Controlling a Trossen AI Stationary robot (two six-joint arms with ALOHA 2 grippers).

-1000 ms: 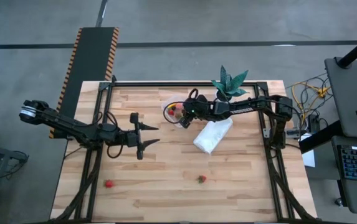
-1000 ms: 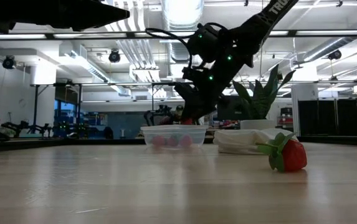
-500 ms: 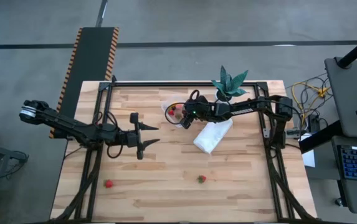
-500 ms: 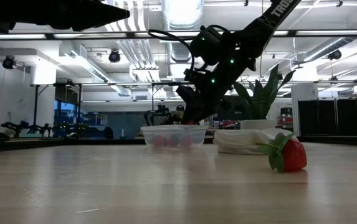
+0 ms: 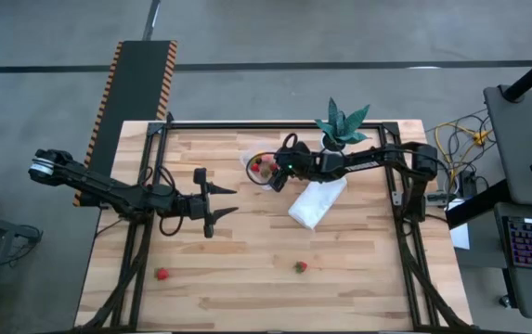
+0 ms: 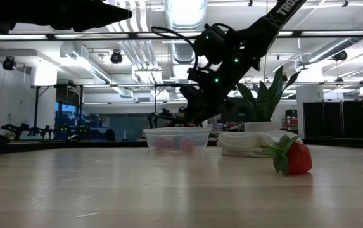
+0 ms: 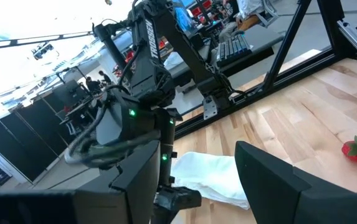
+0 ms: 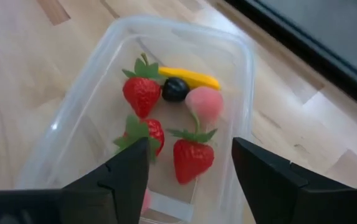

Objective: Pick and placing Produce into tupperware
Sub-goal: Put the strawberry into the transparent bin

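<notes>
Right gripper (image 8: 187,168) opened wider — strawberry (image 8: 192,158) now in tupperware (image 8: 240,68).

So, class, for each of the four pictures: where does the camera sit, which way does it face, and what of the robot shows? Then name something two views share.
High view: above the table, facing straight down; both arms show, left gripper, right gripper.
Low view: at tabletop height, facing level across; the right arm hangs over the tub, strawberry near.
Left wrist view: on the left arm, facing the right arm and white cloth; own open fingers show.
Right wrist view: looking down into the tub; own open fingers show.
Shared: the tub, in the high, low and right wrist views.
</notes>
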